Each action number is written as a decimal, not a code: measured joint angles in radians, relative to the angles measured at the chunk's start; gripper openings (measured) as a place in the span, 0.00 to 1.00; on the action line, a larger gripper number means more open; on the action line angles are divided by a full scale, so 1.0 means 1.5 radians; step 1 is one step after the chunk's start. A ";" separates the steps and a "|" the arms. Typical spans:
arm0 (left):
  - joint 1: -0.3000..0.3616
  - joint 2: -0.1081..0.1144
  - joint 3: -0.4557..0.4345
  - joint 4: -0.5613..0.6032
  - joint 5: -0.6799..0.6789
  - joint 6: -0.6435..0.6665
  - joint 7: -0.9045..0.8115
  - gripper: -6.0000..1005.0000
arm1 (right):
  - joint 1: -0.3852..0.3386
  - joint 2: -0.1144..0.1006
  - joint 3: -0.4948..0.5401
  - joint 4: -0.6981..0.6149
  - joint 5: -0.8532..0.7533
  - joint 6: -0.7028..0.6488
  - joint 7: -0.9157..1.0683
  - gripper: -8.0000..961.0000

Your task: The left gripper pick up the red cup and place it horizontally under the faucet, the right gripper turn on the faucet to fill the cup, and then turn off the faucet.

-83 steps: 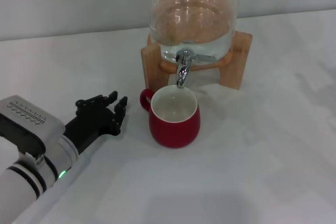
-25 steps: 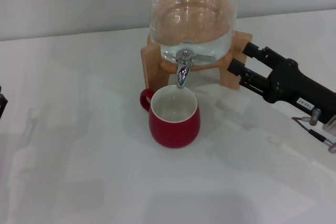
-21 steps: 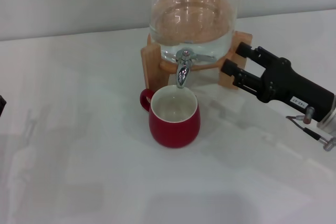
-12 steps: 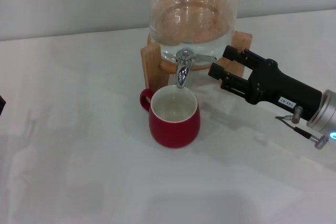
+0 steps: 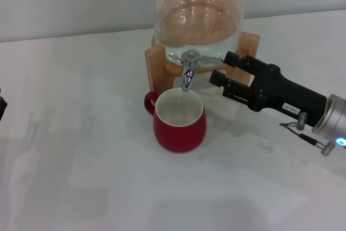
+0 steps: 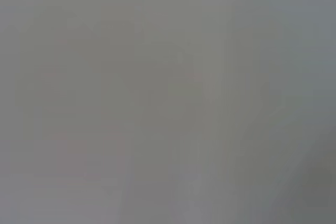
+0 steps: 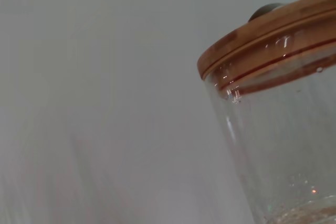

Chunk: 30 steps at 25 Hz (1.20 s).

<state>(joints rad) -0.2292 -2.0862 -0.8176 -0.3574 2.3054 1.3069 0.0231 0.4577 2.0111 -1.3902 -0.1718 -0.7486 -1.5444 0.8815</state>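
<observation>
The red cup [image 5: 179,120] stands upright on the white table, its off-white inside showing, right under the faucet [image 5: 188,68]. The faucet's chrome spout points down over the cup's rim; its lever sticks out toward the right. No water stream shows. My right gripper [image 5: 221,67] is open, its black fingers just right of the faucet lever, a little apart from it. The glass dispenser [image 5: 197,22] on a wooden stand [image 5: 243,63] holds water; its wooden lid shows in the right wrist view [image 7: 268,30]. Only a dark sliver of my left arm [image 5: 2,107] shows at the left edge; its gripper is out of view.
The white table [image 5: 97,177] stretches around the cup, with a pale wall behind. The left wrist view shows only a blank grey surface. A thin cable [image 5: 305,133] hangs under my right wrist.
My left gripper has drawn back from the cup and left the view. My right gripper has come in from the right and moved leftward to the faucet lever. The cup has not moved.
</observation>
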 joint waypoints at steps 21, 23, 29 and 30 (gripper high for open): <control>-0.002 0.000 0.003 0.000 0.004 -0.001 0.000 0.87 | 0.000 0.000 -0.029 -0.014 0.000 -0.008 0.012 0.78; -0.002 0.000 0.003 0.000 0.004 -0.001 0.000 0.87 | 0.000 0.000 -0.032 -0.015 0.000 -0.008 0.014 0.78; -0.003 0.000 0.003 0.000 0.005 -0.001 0.000 0.87 | 0.000 0.000 -0.034 -0.015 0.000 -0.011 0.017 0.78; -0.003 0.000 0.003 0.000 0.005 -0.001 0.000 0.87 | 0.000 0.000 -0.034 -0.015 0.000 -0.013 0.018 0.78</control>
<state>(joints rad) -0.2331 -2.0863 -0.8129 -0.3574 2.3133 1.3053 0.0230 0.4579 2.0111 -1.4408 -0.1948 -0.7486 -1.5636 0.9078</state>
